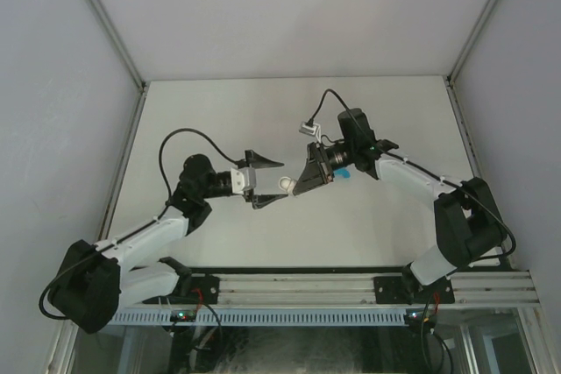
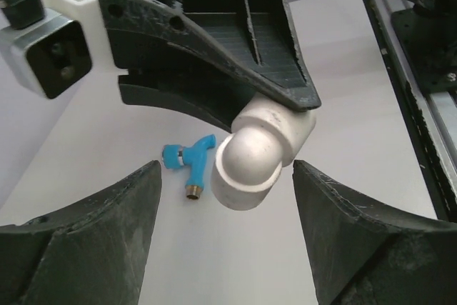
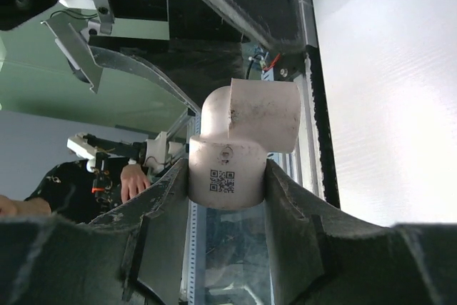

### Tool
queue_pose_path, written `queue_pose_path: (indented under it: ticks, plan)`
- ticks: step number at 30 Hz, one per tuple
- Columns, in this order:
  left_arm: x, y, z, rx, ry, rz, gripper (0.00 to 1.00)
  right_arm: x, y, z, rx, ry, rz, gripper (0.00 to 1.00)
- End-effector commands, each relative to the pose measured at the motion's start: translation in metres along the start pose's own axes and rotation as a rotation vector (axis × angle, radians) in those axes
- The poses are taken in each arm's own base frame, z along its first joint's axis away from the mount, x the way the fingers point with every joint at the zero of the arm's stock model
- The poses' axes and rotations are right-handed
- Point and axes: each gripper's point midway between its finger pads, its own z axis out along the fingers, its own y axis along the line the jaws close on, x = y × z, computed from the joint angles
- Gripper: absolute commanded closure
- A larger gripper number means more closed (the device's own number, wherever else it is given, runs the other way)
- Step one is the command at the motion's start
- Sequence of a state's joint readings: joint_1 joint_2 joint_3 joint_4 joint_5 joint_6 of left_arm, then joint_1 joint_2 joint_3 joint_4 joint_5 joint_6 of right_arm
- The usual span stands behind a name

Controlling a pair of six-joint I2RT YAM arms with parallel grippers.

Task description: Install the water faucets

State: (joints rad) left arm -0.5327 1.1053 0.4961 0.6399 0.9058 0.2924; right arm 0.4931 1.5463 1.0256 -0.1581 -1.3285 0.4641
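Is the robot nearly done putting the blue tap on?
Not yet. Done: the right pincer is shut on the white elbow fitting, holding it off the table. In hand: the left pincer is open, facing that fitting. Left to do: the blue tap lies on the table with nothing gripping it, so it needs picking up and screwing in.

The left tool (image 1: 270,181) has its jaws spread wide, but the mouth between them is blocked by the white elbow fitting (image 2: 257,151), clamped in the right tool (image 1: 305,179) facing it. Beyond the fitting and lower, the blue faucet (image 2: 191,166) lies on the desk (image 2: 357,105), overhung by the right tool's finger. Open desk runs to the left tool's right, up to the rail (image 2: 421,105).
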Motion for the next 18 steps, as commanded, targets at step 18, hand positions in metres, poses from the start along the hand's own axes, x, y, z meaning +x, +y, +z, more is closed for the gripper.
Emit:
queue_pose_path:
  ticks: [18]
  plan:
    - [-0.034,-0.027,0.006,0.156,-0.045,0.091,0.50,0.000,0.017,0.010,-0.066,0.034,-0.049,0.77]
